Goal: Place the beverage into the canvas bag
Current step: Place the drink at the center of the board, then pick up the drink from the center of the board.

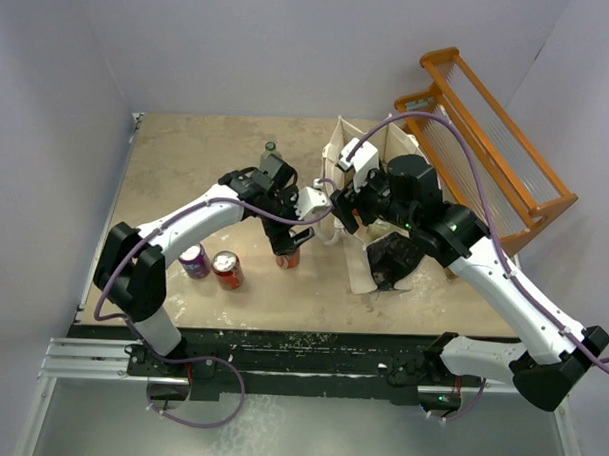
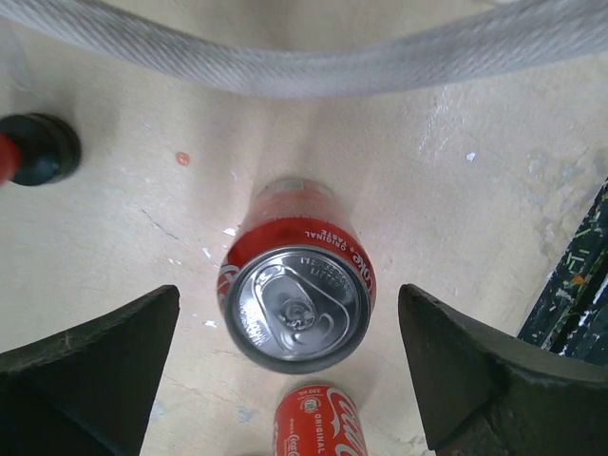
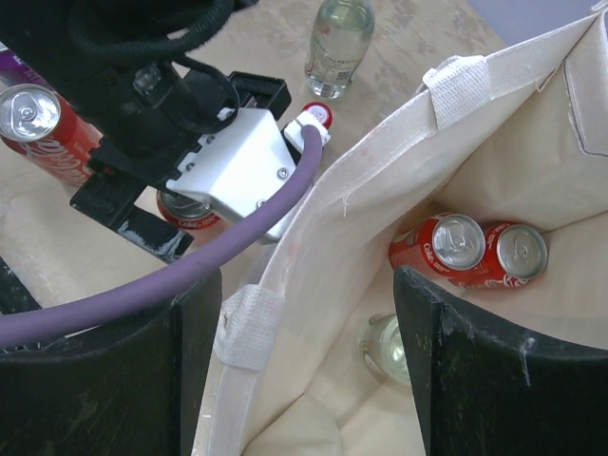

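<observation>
Beige tabletop (image 2: 475, 114) lies under the left claw (image 2: 288, 309), whose jaws stand wide apart either side of an upright red can (image 2: 299, 294), clear of it. A second can (image 2: 318, 427) stands just beside. The right claw (image 3: 306, 283), jaws spread, straddles the bag (image 3: 380, 180) rim; two cans (image 3: 465, 249) lie inside, below it.

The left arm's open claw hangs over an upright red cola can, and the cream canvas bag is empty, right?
Not empty: the right wrist view shows two red cans and a clear bottle inside the cream canvas bag. The rest is right.
</observation>
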`<action>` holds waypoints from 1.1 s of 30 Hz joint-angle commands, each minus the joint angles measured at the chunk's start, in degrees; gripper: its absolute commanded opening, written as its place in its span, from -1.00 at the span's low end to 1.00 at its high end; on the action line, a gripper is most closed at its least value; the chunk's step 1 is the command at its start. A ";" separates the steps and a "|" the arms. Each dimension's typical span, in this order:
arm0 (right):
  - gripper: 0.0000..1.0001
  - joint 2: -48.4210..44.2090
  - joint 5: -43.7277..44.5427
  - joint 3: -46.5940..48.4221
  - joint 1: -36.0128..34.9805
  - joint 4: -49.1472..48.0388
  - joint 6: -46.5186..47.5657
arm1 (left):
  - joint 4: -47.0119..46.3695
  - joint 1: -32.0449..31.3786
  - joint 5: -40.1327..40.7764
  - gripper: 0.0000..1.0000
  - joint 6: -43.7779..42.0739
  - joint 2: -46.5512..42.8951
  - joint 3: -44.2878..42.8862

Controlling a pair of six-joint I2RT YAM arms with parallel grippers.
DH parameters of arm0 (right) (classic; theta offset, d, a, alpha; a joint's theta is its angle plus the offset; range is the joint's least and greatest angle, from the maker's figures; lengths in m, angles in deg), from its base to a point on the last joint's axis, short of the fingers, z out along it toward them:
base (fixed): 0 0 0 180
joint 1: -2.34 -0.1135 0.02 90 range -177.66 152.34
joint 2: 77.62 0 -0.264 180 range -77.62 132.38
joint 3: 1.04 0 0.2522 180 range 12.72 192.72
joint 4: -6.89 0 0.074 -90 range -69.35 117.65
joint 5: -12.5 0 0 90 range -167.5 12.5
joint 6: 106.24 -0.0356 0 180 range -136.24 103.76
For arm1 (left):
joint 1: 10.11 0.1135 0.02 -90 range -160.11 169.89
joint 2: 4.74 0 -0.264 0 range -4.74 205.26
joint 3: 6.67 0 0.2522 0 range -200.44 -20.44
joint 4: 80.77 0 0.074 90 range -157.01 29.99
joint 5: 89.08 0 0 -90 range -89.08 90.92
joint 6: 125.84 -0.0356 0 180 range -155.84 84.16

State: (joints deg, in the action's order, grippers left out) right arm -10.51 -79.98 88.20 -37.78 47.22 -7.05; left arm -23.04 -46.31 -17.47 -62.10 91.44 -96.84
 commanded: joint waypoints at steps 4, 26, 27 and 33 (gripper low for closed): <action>0.50 1.31 -0.37 5.27 0.00 -2.03 1.57 | -1.44 3.72 -5.63 0.98 2.40 -7.32 -5.75; 0.76 28.34 -13.11 23.79 -5.96 11.98 19.16 | -6.94 41.02 -10.30 0.98 25.44 -20.24 1.91; 0.78 29.61 -13.14 23.82 -6.08 13.20 20.46 | -7.02 41.37 -10.32 0.98 25.62 -20.58 2.17; 0.85 36.65 -14.32 24.80 -6.20 17.99 25.36 | -6.68 42.68 -10.29 0.98 25.73 -21.12 2.42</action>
State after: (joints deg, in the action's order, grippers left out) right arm 24.07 -91.80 110.54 -43.79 60.12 13.45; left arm -28.31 -4.63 -26.24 -38.01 72.69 -94.30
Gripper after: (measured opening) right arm 0.915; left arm 0.990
